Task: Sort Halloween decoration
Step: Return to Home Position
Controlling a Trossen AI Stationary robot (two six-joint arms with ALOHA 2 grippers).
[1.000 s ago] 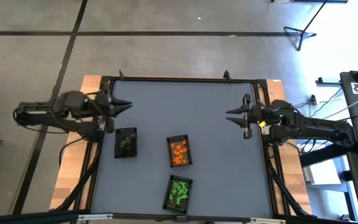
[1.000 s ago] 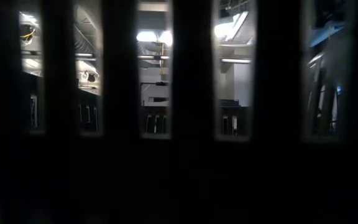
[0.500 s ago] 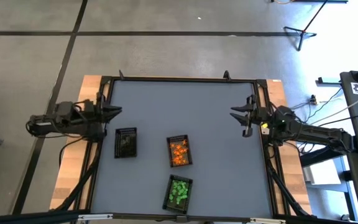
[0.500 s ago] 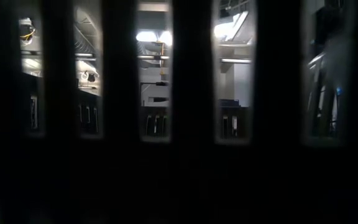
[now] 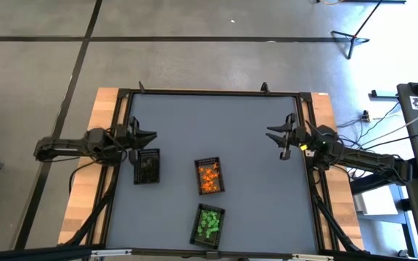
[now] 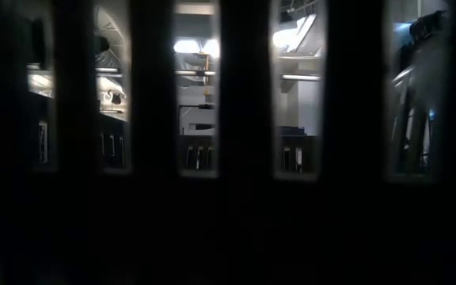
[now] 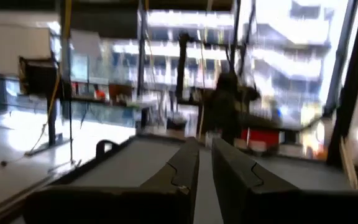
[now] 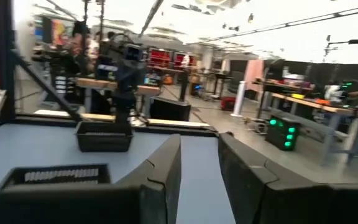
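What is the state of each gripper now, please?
Left gripper: slightly open, holding nothing.
Right gripper: open, holding nothing.

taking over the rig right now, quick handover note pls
Left gripper: empty, fingers slightly apart, at the left edge of the table beside the left tray.
Right gripper: empty, fingers open, at the right edge.
Orange trinkets in the middle tray, green trinkets in the high view's lowest tray; left tray's contents look dark.
No loose trinkets show; sorting looks done.
Left: likely only parking arms.
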